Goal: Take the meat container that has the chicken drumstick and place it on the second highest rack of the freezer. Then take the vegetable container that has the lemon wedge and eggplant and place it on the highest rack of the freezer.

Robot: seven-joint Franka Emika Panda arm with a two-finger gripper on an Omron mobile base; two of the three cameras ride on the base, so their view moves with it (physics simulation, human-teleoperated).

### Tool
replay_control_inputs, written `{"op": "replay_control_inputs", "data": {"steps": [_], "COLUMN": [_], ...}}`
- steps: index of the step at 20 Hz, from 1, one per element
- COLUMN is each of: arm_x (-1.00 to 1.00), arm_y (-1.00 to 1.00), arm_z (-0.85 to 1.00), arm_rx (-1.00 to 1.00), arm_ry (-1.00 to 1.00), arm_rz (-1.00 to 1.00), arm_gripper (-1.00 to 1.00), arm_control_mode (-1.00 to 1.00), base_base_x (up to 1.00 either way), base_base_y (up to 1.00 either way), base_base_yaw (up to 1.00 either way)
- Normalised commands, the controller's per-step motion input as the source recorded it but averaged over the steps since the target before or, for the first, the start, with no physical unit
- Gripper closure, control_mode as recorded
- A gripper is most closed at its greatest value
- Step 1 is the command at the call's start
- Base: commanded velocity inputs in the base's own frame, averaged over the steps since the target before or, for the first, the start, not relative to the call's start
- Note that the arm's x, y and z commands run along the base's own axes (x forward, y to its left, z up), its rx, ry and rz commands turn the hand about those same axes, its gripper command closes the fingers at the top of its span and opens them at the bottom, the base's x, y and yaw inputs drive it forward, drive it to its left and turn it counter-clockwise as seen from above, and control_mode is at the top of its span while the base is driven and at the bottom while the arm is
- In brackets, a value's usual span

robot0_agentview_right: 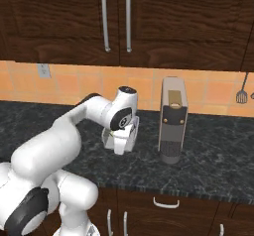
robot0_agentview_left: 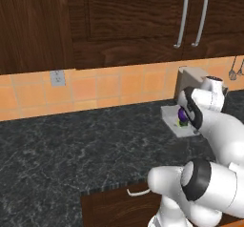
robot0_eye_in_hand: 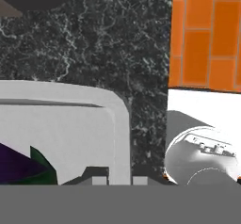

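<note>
1. On the dark stone counter (robot0_agentview_left: 71, 145), close to the orange tiled wall (robot0_agentview_left: 95, 90), sits the white vegetable tray (robot0_agentview_left: 172, 118) with the eggplant (robot0_agentview_left: 182, 113) inside it. A bit of green beside the purple may be its stem end or the lemon wedge (too small to tell).
2. From the hand view, the tray's rounded rim (robot0_eye_in_hand: 123, 124) lies right at the fingertips (robot0_eye_in_hand: 99, 180), with the eggplant's purple body (robot0_eye_in_hand: 16, 166) and green stem at the lower left.
3. The gripper (robot0_eye_in_hand: 119, 180) is down at the tray's edge, one fingertip on each side of the rim. How wide the jaws stand, and whether they have closed on the rim, I cannot tell.
4. As for progress, the vegetable tray is not yet in the freezer, so at least the second half of the task is left. Nothing here tells whether the drumstick tray has been shelved.
5. Beside the tray, to its right in the right base view, stands a tall coffee machine (robot0_agentview_right: 172, 118). Dark wooden cabinets (robot0_agentview_right: 149, 22) with bar handles hang above.
</note>
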Motion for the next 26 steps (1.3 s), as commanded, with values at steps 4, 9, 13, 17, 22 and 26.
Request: {"op": "replay_control_inputs", "data": {"steps": [4, 9, 13, 17, 22, 26], "arm_x": [-0.77, -0.48, -0.45, -0.52, -0.47, -0.05], "arm_y": [0.71, 0.80, 0.61, 0.37, 0.51, 0.38], "arm_z": [0.66, 0.81, 0.69, 0.63, 0.47, 0.30], "arm_rx": [0.00, 0.00, 0.00, 0.00, 0.00, 0.00], "arm_ry": [0.00, -0.07, 0.01, 0.07, 0.04, 0.00], "arm_rz": [0.00, 0.00, 0.00, 0.00, 0.00, 0.00], "arm_gripper": [1.00, 1.00, 1.00, 1.00, 1.00, 1.00], "arm_control_mode": [-1.00, -1.00, -1.00, -1.00, -1.00, -1.00], "base_base_x": [0.00, 0.00, 0.00, 0.00, 0.00, 0.00], "base_base_y": [0.00, 0.00, 0.00, 0.00, 0.00, 0.00], "base_base_yaw": [0.00, 0.00, 0.00, 0.00, 0.00, 0.00]}}
